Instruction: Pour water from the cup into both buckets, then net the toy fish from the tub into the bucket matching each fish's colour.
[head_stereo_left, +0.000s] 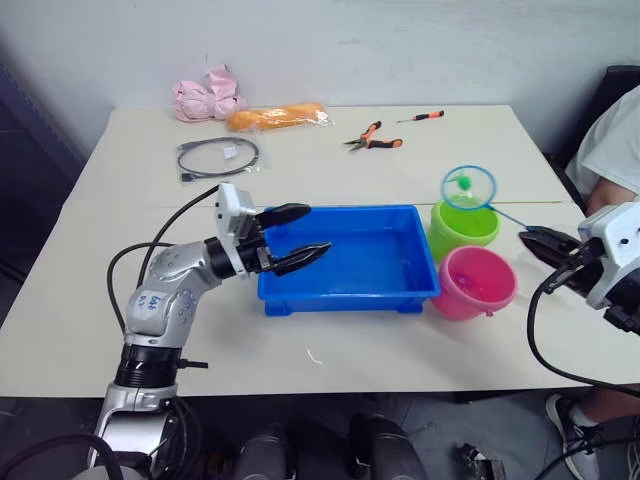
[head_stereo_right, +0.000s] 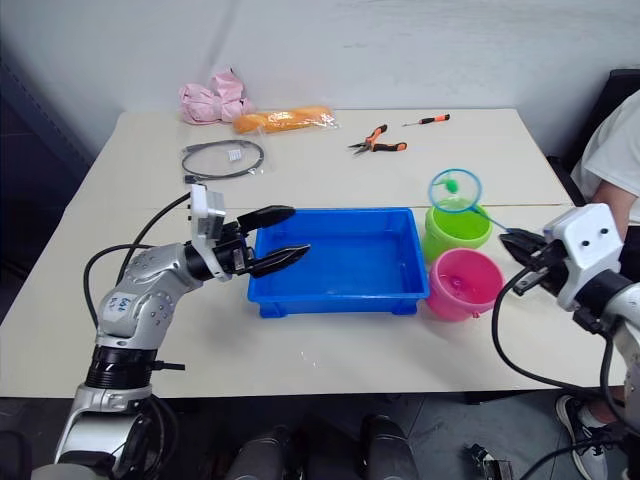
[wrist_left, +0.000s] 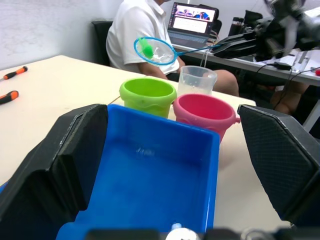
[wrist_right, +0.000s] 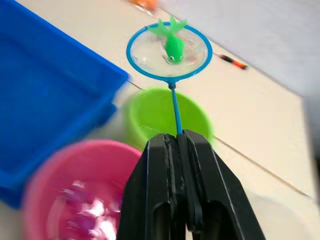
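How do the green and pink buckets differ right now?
Colour: the green bucket is lime, the pink bucket is pink.
Position: the green bucket stands farther from the robot, the pink bucket nearer, both beside the tub.
Overhead: the net, held in the shut right gripper and carrying a green fish, hangs over the green bucket's far rim, not over the pink bucket.
Shared: both upright, similar size.

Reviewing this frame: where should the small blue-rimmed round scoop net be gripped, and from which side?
By the far end of the small blue-rimmed round scoop net's thin handle, from the robot's right, as the right gripper does now. That keeps the ring level over the lime green bucket, green fish inside.
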